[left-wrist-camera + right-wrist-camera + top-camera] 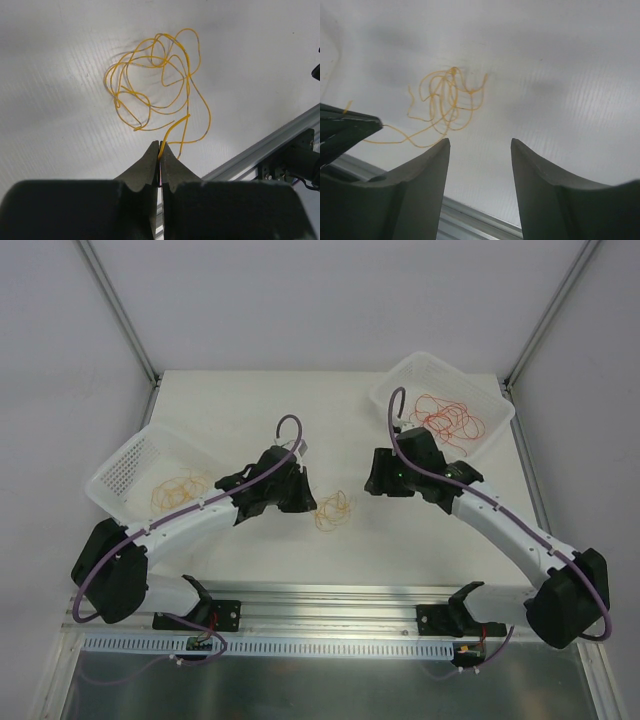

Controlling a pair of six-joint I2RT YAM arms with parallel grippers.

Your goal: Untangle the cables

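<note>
While the tangle of yellow cables (155, 80) lies on the tabletop (55, 65) between both arms, the left gripper (159, 148) pinches one strand end: draw it away slowly, keeping it low. The right gripper (480, 145), fingers spread, hovers nearby and could pin the loops. Which strand crosses over which cannot be resolved; any knots are too fine to see.

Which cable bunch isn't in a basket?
The tangle on the table; the yellow-orange bunch lies in the left basket, the red-orange bunch in the right basket.
</note>
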